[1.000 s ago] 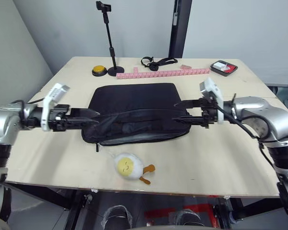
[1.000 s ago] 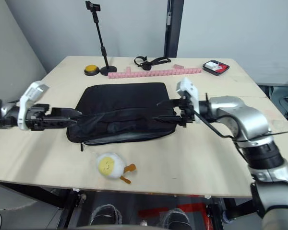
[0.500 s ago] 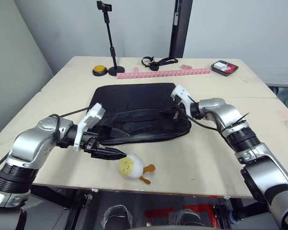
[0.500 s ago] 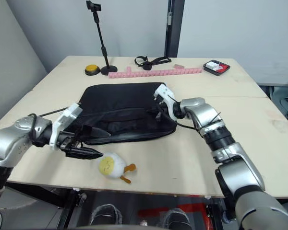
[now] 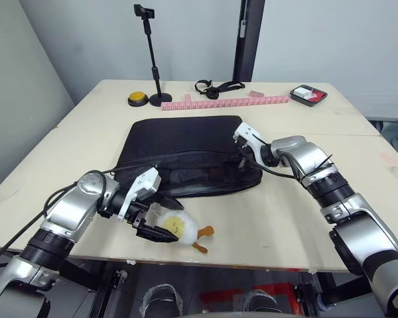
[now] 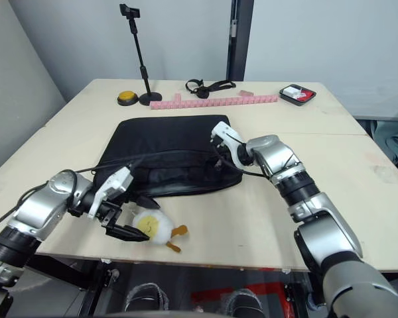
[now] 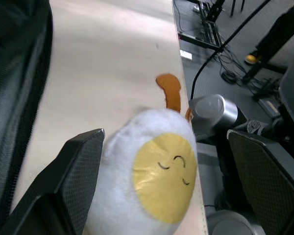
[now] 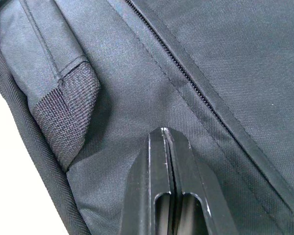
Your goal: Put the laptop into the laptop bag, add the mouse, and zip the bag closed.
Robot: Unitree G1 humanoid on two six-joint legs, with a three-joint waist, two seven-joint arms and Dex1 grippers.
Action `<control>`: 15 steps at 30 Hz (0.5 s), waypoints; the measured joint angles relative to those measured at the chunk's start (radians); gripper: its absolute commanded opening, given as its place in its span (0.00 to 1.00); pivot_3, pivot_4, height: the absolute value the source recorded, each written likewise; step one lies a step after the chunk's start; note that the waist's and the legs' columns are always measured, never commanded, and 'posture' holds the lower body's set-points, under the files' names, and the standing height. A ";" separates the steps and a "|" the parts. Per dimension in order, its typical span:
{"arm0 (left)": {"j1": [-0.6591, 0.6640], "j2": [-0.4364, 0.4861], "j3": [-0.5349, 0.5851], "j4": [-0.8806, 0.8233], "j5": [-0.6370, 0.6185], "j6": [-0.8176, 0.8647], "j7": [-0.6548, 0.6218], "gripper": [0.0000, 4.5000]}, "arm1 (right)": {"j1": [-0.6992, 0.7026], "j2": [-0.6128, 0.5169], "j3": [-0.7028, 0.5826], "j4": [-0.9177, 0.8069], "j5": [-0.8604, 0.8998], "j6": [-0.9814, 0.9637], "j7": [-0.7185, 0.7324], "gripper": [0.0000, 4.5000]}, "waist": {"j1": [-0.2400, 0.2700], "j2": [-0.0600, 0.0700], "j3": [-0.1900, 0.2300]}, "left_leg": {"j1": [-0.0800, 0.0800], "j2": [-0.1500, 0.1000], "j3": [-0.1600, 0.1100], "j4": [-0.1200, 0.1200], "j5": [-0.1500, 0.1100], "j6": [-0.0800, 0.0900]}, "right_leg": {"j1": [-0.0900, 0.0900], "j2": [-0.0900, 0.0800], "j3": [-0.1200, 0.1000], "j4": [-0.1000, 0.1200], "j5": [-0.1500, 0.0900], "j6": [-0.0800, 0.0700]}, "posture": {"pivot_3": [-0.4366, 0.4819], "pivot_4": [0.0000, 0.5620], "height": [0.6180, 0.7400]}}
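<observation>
Laptop bag (image 5: 186, 159) is lying flat mid-table, soft fabric, probably floppy, so I'm thinking grab a strap or the zipper pull. My right gripper (image 8: 169, 147) is pressing on its right end, fingers together, gripping nothing. My left gripper (image 7: 152, 181) is spread wide, straddling the plush egg (image 5: 178, 226) at the near edge.

A white plush egg (image 5: 178, 228) is lying low in the frame, near the front edge of the pale bench (image 5: 86, 126). Along the top, a black stand (image 5: 152, 56), yellow button (image 5: 137, 98), pink strip (image 5: 229, 101) and small tray (image 5: 308, 95) are being shown.
</observation>
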 measured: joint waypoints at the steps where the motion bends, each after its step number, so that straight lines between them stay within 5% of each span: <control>1: -0.008 -0.010 -0.012 0.040 0.013 -0.020 -0.001 0.93 | 0.000 -0.001 0.000 -0.003 0.000 0.005 0.000 0.01 | 0.000 0.000 0.000 | 0.000 0.000 0.000 0.000 0.000 0.000 | 0.000 0.000 0.000 0.000 0.000 0.000 | 0.48 0.27 1.00; 9: -0.058 -0.064 -0.030 0.198 0.089 -0.171 -0.019 0.93 | 0.008 -0.018 -0.001 -0.041 0.000 0.041 -0.002 0.01 | 0.003 0.000 0.000 | 0.000 0.000 0.000 0.000 0.000 0.000 | 0.000 0.000 0.000 0.000 0.000 0.000 | 0.48 0.27 1.00; 15: -0.058 -0.122 -0.045 0.181 0.083 -0.135 0.009 0.53 | 0.020 -0.020 -0.003 -0.061 0.000 0.050 -0.006 0.00 | 0.003 0.000 -0.001 | 0.000 0.000 0.000 0.000 0.000 0.000 | 0.000 0.000 0.000 0.000 0.000 0.000 | 0.48 0.27 1.00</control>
